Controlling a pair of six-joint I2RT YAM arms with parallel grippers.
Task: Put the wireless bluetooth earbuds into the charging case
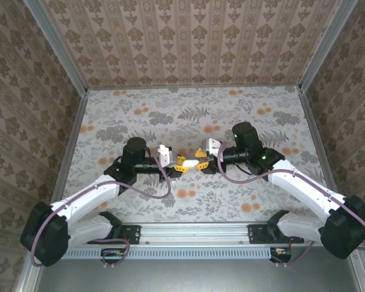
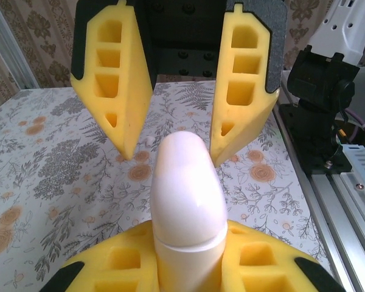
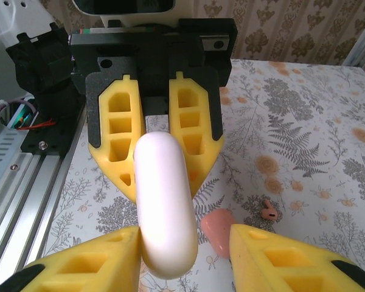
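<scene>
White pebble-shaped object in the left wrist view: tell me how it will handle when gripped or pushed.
The white object looks glossy and smooth, so it is probably slippery against the yellow fingers. Its rounded ends suggest it would roll if set down. A seam near its base hints it may come apart.

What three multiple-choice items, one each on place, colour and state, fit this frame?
1. The white object is: A between the left claw and right claw; B on the rail; C against the far wall.
2. The charging case on the table is: A blue; B coral; C green.
3. The left claw is: A wide open; B shut on the white object; C holding the case.
Answers: 1 A, the facing claws flank it; 2 B, coral-pink in the right wrist view; 3 B, it clamps the object.
</scene>
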